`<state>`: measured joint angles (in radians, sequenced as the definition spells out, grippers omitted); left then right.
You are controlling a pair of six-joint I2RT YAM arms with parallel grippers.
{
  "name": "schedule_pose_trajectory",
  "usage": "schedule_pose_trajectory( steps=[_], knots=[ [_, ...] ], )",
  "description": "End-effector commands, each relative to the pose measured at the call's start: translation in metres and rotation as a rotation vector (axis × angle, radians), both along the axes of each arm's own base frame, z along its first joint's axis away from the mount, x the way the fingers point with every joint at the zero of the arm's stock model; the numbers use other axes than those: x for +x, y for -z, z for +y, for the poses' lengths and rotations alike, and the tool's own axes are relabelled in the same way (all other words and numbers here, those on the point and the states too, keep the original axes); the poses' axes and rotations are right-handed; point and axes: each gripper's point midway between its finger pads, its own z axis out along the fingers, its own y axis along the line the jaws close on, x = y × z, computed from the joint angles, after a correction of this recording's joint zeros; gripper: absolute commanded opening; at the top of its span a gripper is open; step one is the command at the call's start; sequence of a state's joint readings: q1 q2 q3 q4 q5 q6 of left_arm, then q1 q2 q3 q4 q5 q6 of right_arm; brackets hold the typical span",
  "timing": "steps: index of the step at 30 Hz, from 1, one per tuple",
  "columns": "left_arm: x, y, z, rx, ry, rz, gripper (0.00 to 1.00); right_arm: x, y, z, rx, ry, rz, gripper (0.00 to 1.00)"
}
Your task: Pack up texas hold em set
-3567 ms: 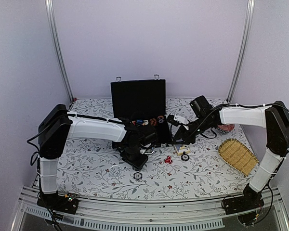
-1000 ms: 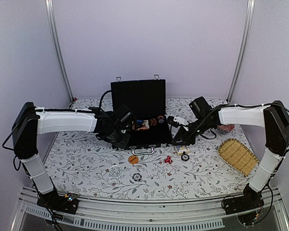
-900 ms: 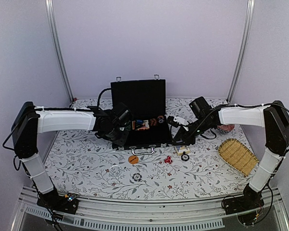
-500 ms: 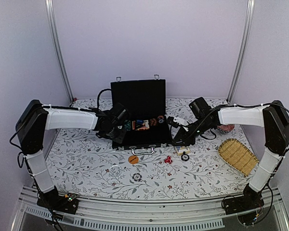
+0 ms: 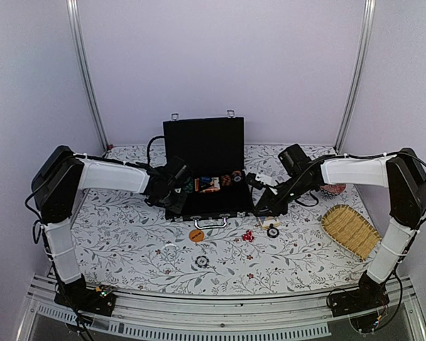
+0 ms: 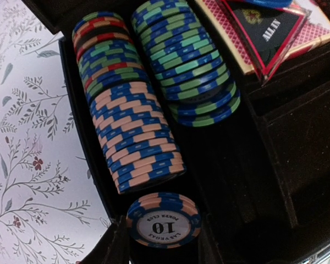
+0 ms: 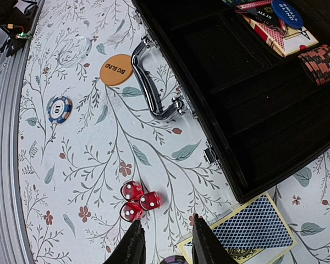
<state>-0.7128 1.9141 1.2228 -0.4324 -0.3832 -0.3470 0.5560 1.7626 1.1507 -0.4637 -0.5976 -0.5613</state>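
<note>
At the case's (image 5: 202, 145) left end, the left hand (image 6: 164, 250), just in from the table (image 5: 128, 241), grips a chip (image 6: 163, 226) for stowing; right hand (image 7: 166, 242) open near dice (image 7: 136, 201).

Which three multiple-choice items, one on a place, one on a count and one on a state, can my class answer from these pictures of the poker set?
1. Where is the orange disc?
A. Inside the case
B. On the table, beside the case's handle
C. On top of the dice

2. How many red dice lie on the table?
A. One
B. Five
C. Three

3. What state is the case in?
A. Open, lid upright
B. Shut and latched
C. Upside down

Answers: 1 B, the disc lies on the table just outside the handle; 2 C, the right wrist view shows three dice clustered together; 3 A, the top view shows the lid standing up.
</note>
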Motion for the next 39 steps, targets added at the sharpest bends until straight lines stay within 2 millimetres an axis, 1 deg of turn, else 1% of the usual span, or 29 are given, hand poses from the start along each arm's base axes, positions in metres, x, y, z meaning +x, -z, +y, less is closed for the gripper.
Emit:
schedule_pose_trajectory(
  steps=[1,4,9,14,16,20,22,26,29,33,37,39],
  knots=[
    [0.009,0.003,0.006,0.009,-0.014,-0.021,0.38,0.000,0.003,0.001,0.000,-0.004,0.021,0.31],
    [0.009,0.004,0.006,0.007,-0.014,-0.023,0.41,0.000,0.005,0.001,-0.003,-0.004,0.024,0.31],
    [0.010,0.002,0.007,0.006,-0.013,-0.027,0.52,0.000,0.006,0.001,-0.004,-0.004,0.029,0.31],
    [0.009,0.002,0.006,-0.002,-0.005,-0.013,0.56,-0.001,0.008,0.001,-0.006,-0.005,0.034,0.31],
    [0.005,-0.002,0.005,-0.015,0.000,-0.001,0.57,-0.001,0.008,0.001,-0.006,-0.006,0.034,0.31],
    [-0.006,-0.020,0.005,-0.050,0.021,0.020,0.59,-0.001,0.007,0.000,-0.007,-0.006,0.035,0.31],
    [-0.012,-0.024,0.008,-0.057,0.027,0.049,0.63,-0.001,0.007,0.001,-0.005,-0.007,0.036,0.31],
    [-0.021,-0.017,0.013,-0.104,0.034,0.143,0.64,-0.002,0.009,0.002,-0.005,-0.012,0.043,0.31],
    [-0.022,-0.010,0.013,-0.118,0.043,0.180,0.64,-0.002,0.009,0.001,-0.007,-0.011,0.046,0.31],
    [-0.019,0.002,0.018,-0.105,0.033,0.207,0.64,-0.002,0.008,0.001,-0.007,-0.011,0.042,0.31],
    [-0.011,0.014,0.026,-0.105,0.004,0.210,0.62,-0.002,0.009,0.000,-0.010,-0.009,0.042,0.31],
    [-0.009,0.019,0.026,-0.116,0.009,0.220,0.61,-0.002,0.010,0.000,-0.012,-0.009,0.042,0.31]
  ],
)
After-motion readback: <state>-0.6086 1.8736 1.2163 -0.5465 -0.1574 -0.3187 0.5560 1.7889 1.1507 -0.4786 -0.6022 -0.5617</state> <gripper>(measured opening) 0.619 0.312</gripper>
